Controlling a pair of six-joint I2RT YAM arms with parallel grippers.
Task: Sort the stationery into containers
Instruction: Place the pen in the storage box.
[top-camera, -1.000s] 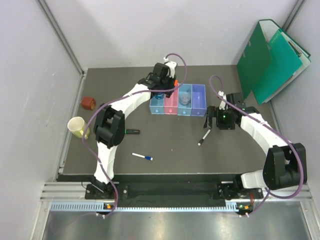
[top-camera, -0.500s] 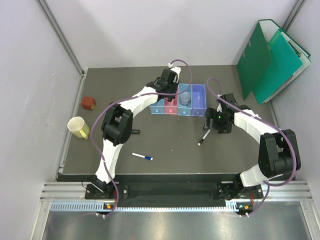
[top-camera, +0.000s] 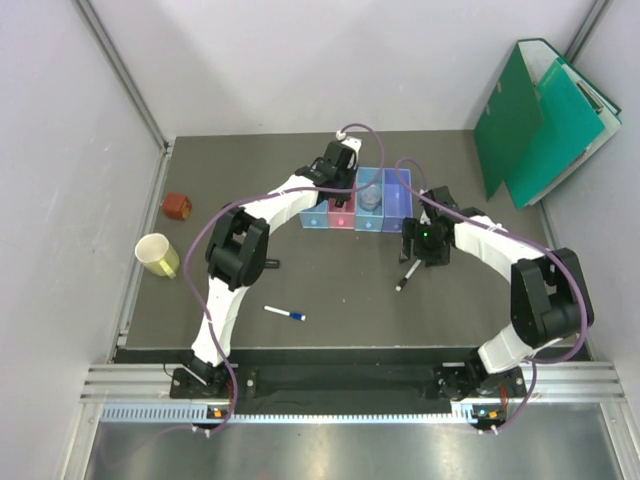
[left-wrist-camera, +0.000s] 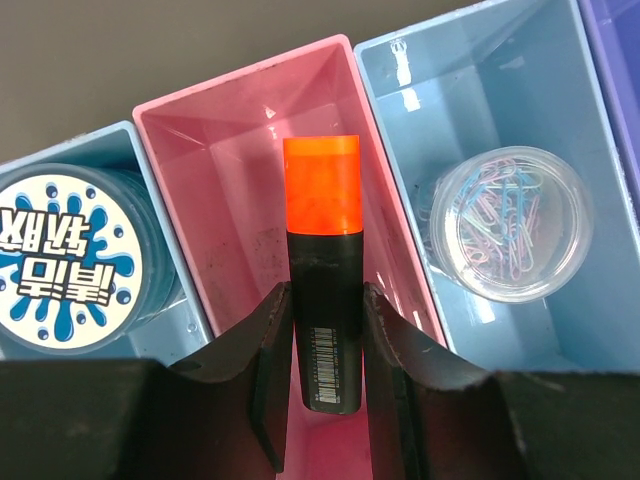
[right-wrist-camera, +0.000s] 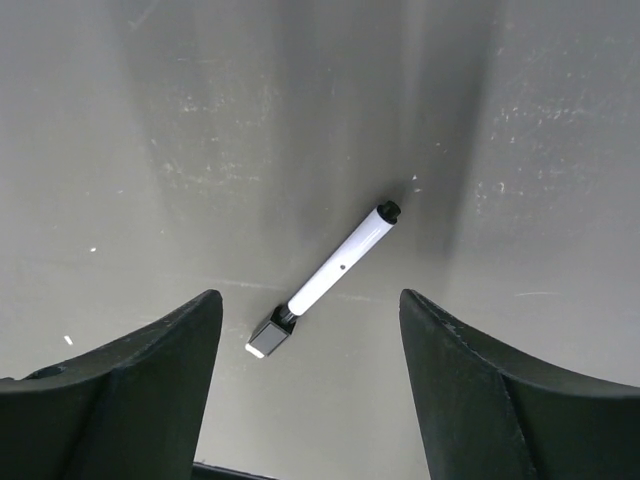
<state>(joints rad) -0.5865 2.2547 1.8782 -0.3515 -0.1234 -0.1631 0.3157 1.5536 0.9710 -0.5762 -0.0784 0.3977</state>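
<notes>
Left gripper (left-wrist-camera: 325, 296) pinches an orange-and-black highlighter (left-wrist-camera: 322, 200), cap pointing away, over the pink bin (left-wrist-camera: 228, 165). The light blue bins (left-wrist-camera: 470, 60) on either side hold a blue tape roll (left-wrist-camera: 65, 260) and a clear tub of paper clips (left-wrist-camera: 510, 225). Right gripper (right-wrist-camera: 307, 300) hangs spread above a black-and-white marker (right-wrist-camera: 335, 268) lying on the desk (right-wrist-camera: 200, 150).

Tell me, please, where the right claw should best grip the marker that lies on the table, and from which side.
Grip the marker on its white barrel, near the middle, coming straight down with the fingers across its length. It lies flat and slanted on the table, with free room on both sides. The open right claw hangs over it, probably needing a wrist turn.
</notes>
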